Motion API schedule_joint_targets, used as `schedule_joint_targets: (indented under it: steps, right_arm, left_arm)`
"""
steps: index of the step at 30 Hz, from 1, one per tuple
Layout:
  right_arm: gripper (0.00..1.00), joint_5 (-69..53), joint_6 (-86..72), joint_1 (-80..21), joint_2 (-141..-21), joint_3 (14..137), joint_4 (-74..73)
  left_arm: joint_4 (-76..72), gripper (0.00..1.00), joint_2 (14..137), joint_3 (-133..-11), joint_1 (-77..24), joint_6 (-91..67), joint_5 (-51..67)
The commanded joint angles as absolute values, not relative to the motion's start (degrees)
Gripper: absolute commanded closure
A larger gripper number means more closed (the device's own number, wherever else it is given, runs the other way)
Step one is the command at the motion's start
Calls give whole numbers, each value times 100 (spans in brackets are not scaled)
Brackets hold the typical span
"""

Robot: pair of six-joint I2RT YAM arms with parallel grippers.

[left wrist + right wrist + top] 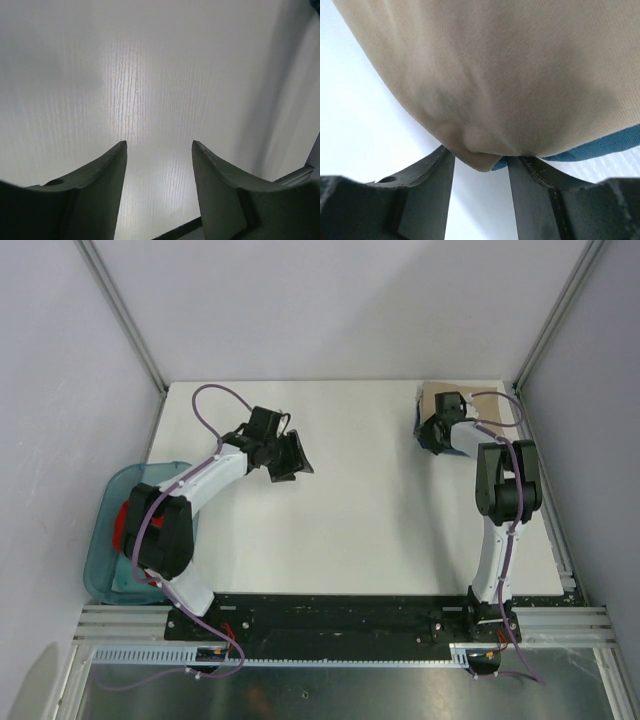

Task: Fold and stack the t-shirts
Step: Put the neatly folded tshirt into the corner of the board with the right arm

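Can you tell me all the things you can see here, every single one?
tan t-shirt: one, tan, far right corner of the table, lying over the blue one
blue t-shirt: one, teal-blue, peeking out under the tan one
red t-shirt: one, red, in the bin, only partly seen
bin: one, see-through teal, at the table's left edge
table: one, white
left gripper: one, dark, open over bare table
right gripper: one, dark, open at the tan t-shirt's edge
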State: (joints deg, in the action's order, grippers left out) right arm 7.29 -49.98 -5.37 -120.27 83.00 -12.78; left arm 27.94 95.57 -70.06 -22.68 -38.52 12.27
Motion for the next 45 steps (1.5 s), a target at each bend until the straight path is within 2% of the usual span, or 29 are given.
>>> schedule_joint_targets:
  steps: [1,7,15,20,24,26,33,36,45]
  right_arm:
    - [49,872,-4472,-352,-12581,8570,-1870]
    - [46,730,-4379,-403,-12303,8696,-2163]
    - [38,443,-4269,-746,-11189,8505,-2773]
    - [33,427,-4294,-1237,-10146,7944,-2937]
    - [30,594,-4292,-1840,-9331,7583,-3039]
    - [29,696,-4325,-2178,-8977,7470,-3111]
    - [21,1250,-4318,-3405,-7929,7103,-3208]
    - [13,1408,-4304,-3775,-7576,6857,-3152]
    - [11,1676,-4238,-4142,-7082,6461,-3051]
  left_arm:
    - [2688,41,9336,-6970,-2231,-3722,1278]
    - [2684,40,9235,-6945,-2224,-3665,1255]
    - [2687,35,8817,-6787,-2228,-3345,1259]
    - [2686,21,8342,-6436,-2244,-3145,1336]
    - [2689,5,7831,-6035,-2269,-2991,1306]
    - [2689,2,7578,-5842,-2316,-2908,1247]
    - [2688,1,6396,-5146,-2383,-2550,910]
    - [2692,1,5840,-4864,-2386,-2379,724]
    - [2695,1,5210,-4556,-2384,-2316,501]
